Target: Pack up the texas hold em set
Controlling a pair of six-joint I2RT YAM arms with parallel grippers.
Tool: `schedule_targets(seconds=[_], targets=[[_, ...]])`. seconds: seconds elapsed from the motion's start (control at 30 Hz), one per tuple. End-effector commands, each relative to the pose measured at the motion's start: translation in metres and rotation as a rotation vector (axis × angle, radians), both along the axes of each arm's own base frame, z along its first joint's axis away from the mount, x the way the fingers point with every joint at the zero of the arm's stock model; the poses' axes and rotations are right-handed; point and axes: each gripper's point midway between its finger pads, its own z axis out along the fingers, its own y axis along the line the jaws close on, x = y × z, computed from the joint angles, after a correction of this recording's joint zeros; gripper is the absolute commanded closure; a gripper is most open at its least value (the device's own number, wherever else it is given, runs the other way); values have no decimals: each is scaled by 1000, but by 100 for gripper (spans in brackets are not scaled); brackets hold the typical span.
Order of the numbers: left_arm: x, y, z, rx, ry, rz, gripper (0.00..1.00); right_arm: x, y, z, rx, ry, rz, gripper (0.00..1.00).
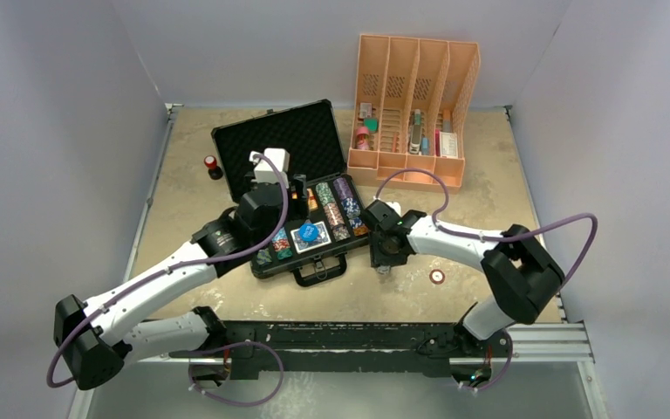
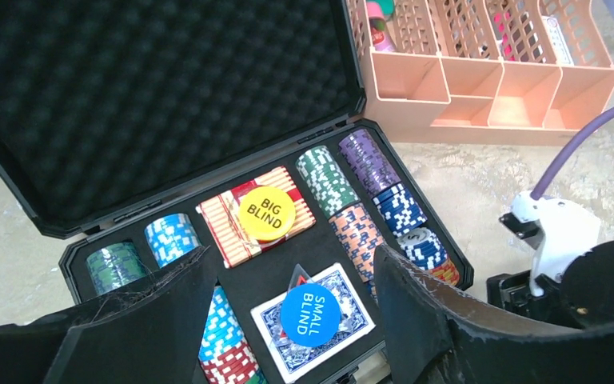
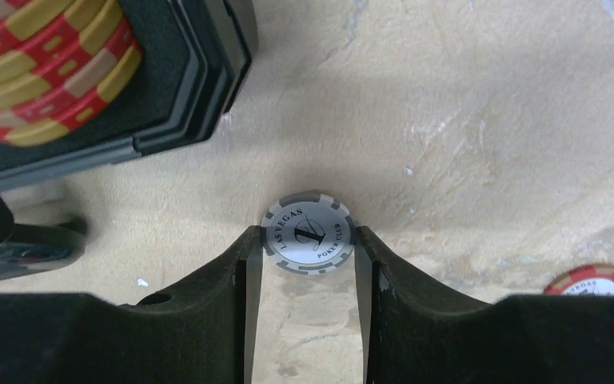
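Note:
The black briefcase [image 1: 301, 131] lies open at mid-table, its foam lid up. Its tray [image 2: 268, 268] holds stacks of multicoloured poker chips [image 2: 357, 228]. A red card deck [image 2: 224, 228] carries a yellow BIG BLIND button [image 2: 266, 213], and a blue deck [image 2: 348, 316] carries a blue SMALL BLIND button [image 2: 310, 309]. My left gripper [image 2: 292, 256] hovers open above the blue deck. To the right of the case, my right gripper [image 3: 308, 246] is down at the table. Its fingertips [image 3: 249, 248] press both edges of a grey Las Vegas poker chip [image 3: 308, 232] lying flat.
A loose red chip [image 1: 437, 277] lies on the table right of the right gripper. The orange slotted organizer [image 1: 414, 105] stands behind the case at back right. A small red-topped black cylinder [image 1: 212, 164] stands left of the lid. Walls enclose the table on three sides.

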Motion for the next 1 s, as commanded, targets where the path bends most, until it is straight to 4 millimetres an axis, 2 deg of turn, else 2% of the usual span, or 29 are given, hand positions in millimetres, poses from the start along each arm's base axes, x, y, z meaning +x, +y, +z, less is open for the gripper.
schedule_targets(seconds=[0.0, 0.2, 0.43, 0.47, 0.53, 0.63, 0.67, 0.77, 0.87, 0.97], targets=[[2, -17, 6, -67, -1, -33, 29, 6, -6, 26, 22, -71, -79, 66], [1, -42, -14, -135, 42, -106, 29, 15, -4, 48, 79, -114, -110, 66], [-10, -94, -44, -359, 102, -274, 29, 36, 0, 93, 224, -203, -145, 67], [-15, -101, -54, -396, 116, -295, 30, 41, 0, 99, 250, -219, -157, 67], [-19, -118, -51, -483, 92, -336, 31, 48, 2, 112, 297, -248, -168, 67], [-26, -138, -55, -515, 82, -359, 33, 54, 2, 120, 330, -270, -190, 67], [-26, -142, -56, -532, 76, -358, 33, 61, 6, 135, 362, -298, -194, 67], [-23, -149, -54, -634, 42, -345, 33, 69, 11, 152, 428, -330, -211, 67], [-19, -157, -50, -709, 17, -350, 34, 73, 19, 164, 498, -338, -213, 67], [-13, -168, -59, -714, 46, -344, 36, 77, 26, 166, 549, -339, -212, 67]])
